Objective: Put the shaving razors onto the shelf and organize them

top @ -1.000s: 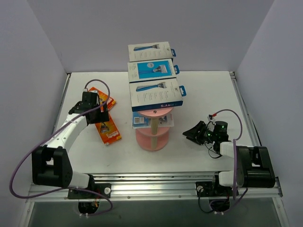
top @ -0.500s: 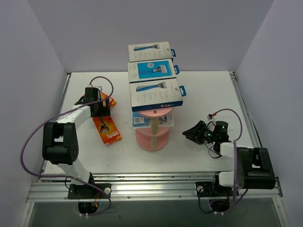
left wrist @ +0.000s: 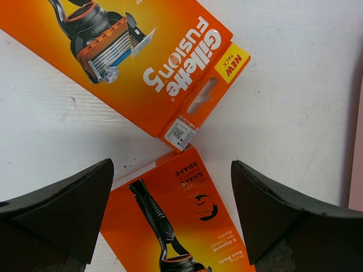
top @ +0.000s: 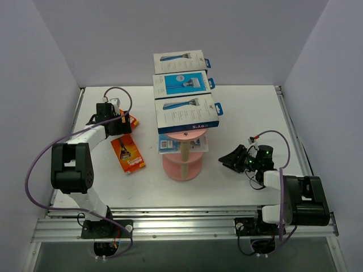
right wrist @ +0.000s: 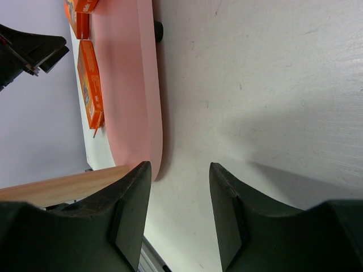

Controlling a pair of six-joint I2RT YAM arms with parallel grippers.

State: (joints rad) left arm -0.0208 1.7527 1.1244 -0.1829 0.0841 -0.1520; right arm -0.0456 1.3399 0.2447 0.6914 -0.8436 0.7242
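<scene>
L tool (left wrist: 170, 175) spread wide, nothing in it, over 2 orange razor cards left of the shelf (top: 182, 165). The far card (top: 131, 120) is partly under the tool; the near card (top: 129, 154) lies flat on the bench (top: 244, 113), and their corners meet. R tool (top: 233, 158) sits low, right of the shelf, fingers apart and empty. On the shelf's top tier are 3 white-blue razor boxes (top: 187, 112) in a row front to back. A clear razor pack (top: 170, 145) is on the mid tier, behind the post.
</scene>
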